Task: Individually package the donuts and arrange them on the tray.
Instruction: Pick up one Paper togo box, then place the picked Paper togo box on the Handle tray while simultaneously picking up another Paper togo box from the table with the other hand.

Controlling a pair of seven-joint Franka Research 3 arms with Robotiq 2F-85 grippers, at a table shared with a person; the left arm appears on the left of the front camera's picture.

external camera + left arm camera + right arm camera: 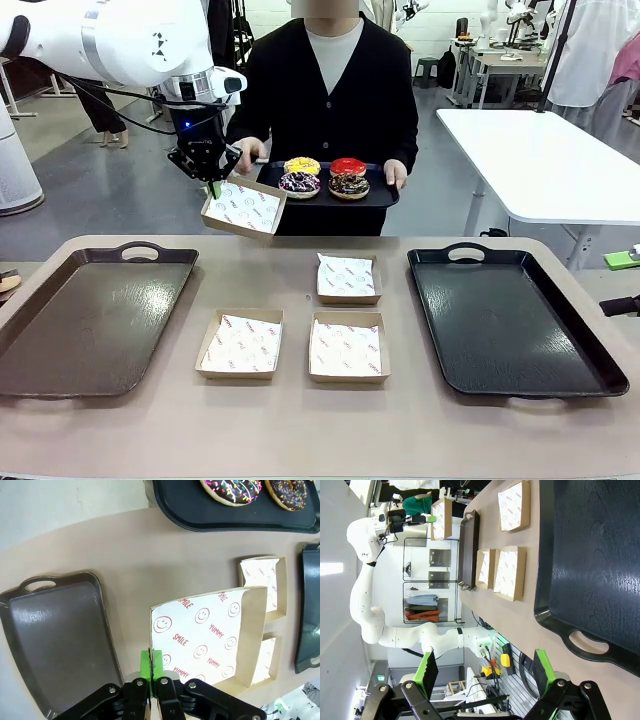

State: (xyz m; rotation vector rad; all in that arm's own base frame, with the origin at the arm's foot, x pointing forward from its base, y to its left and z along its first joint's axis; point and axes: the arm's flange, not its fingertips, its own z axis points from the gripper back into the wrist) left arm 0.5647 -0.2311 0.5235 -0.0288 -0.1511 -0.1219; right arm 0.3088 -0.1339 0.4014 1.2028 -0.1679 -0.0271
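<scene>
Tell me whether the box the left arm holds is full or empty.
Empty. The box, pinched at its rim by the left tool, holds only its printed paper liner, no donut.

Bright, even overhead light. White glare streaks the right tray (520,340) and mottles the left tray (90,330). Shadows on the tabletop (300,430) are soft and faint. Wrist views bow straight edges near their borders. Focus is sharp.

Front across; wrists seemingly nearer table (300,440)
</scene>
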